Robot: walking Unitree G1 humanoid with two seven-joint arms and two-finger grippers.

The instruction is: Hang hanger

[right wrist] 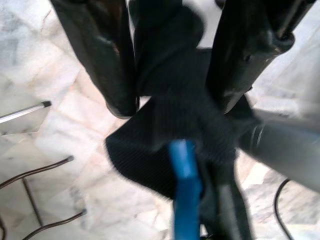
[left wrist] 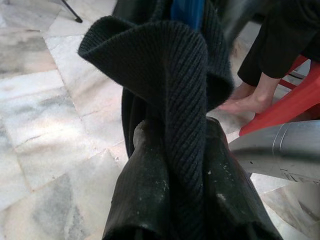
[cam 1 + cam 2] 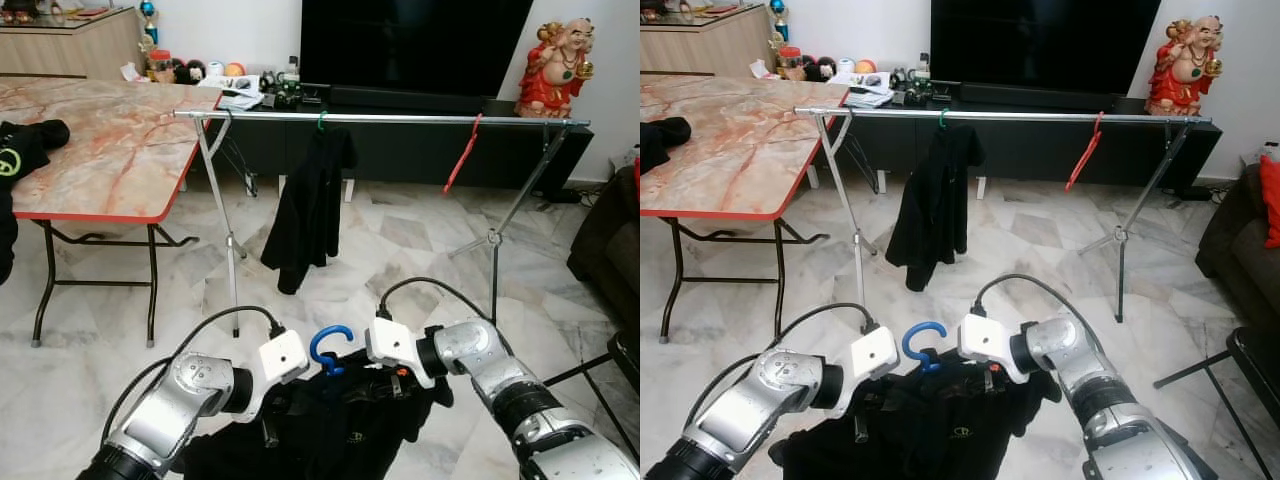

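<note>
A blue hanger [image 3: 330, 348] carrying a black garment [image 3: 330, 425] is held low and near, well short of the far rail [image 3: 400, 118]. Left gripper [image 2: 170, 150] jaws clamp the collar fabric; right gripper [image 1: 172, 95] jaws straddle it, grip uncertain. Hanging remains undone.

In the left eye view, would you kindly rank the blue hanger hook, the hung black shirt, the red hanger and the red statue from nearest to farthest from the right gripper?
1. Blue plastic hanger hook: just left of the right gripper.
2. Black shirt hung on the rail: ahead, mid-rail.
3. Red plastic hanger: farther along the rail, rightward.
4. Red laughing statue: on the cabinet behind the rail.
</note>
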